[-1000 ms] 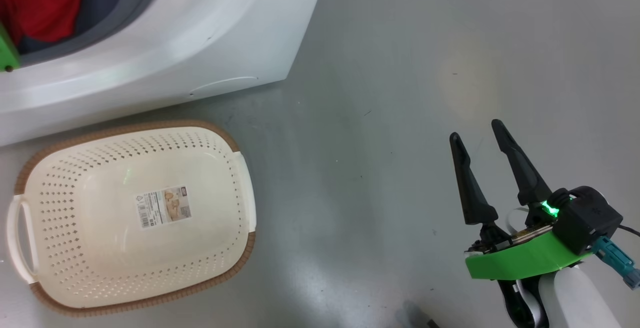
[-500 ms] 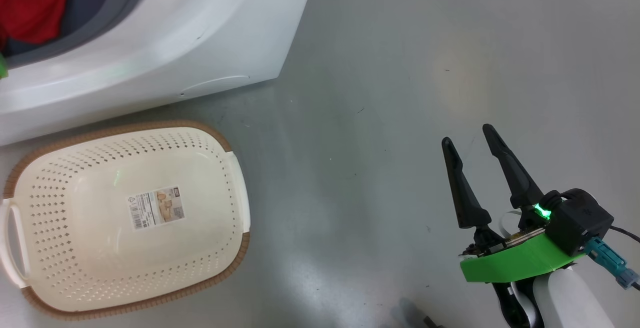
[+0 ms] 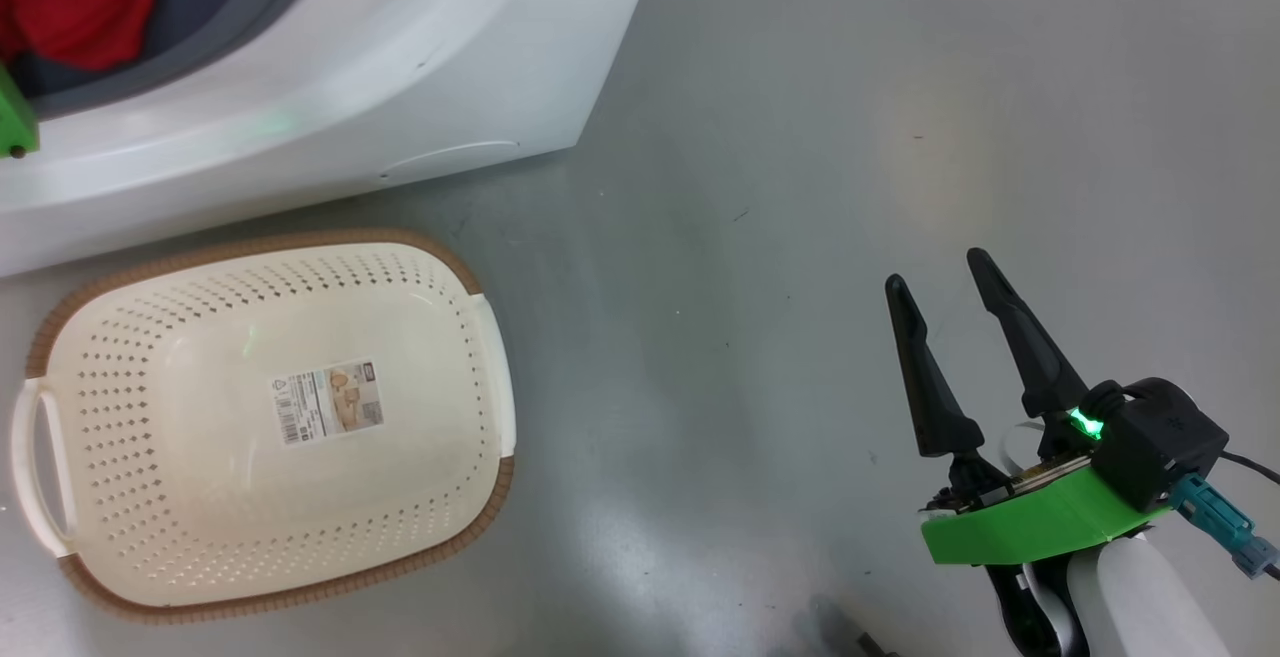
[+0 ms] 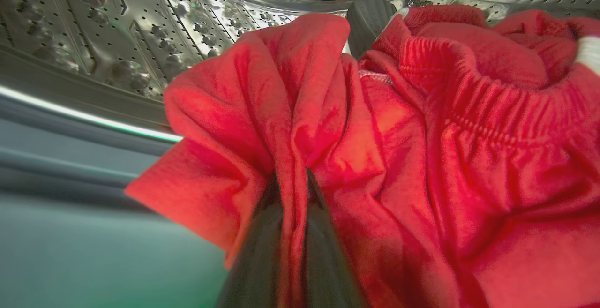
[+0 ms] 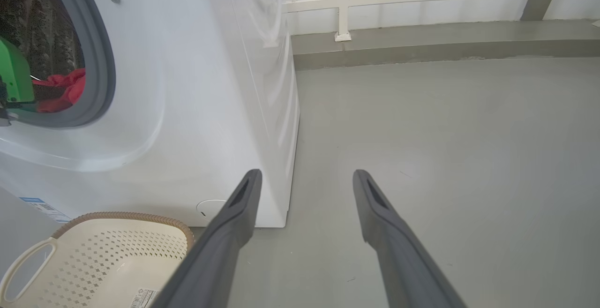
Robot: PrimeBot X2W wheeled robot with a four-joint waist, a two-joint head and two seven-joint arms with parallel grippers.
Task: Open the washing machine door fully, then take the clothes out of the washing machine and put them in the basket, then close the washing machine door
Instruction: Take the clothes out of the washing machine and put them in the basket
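Currently, we have the left gripper (image 4: 290, 179) clenched on a fold of the clothes (image 4: 422, 148) inside the washing machine (image 4: 117, 31); the right gripper (image 3: 934, 269) hangs released over the floor (image 3: 750, 137). We judge step 1, door opening, done; the basket (image 3: 270, 242) holds 0 garments, and closing remains. The basket sticker (image 3: 330, 400) and the blue label (image 5: 40, 207) are too small to read.

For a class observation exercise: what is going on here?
The left gripper is inside the drum, shut on a fold of the red clothes. The right gripper hangs open above the floor, holding nothing. The basket stands in front of the washing machine with no clothes in it yet.
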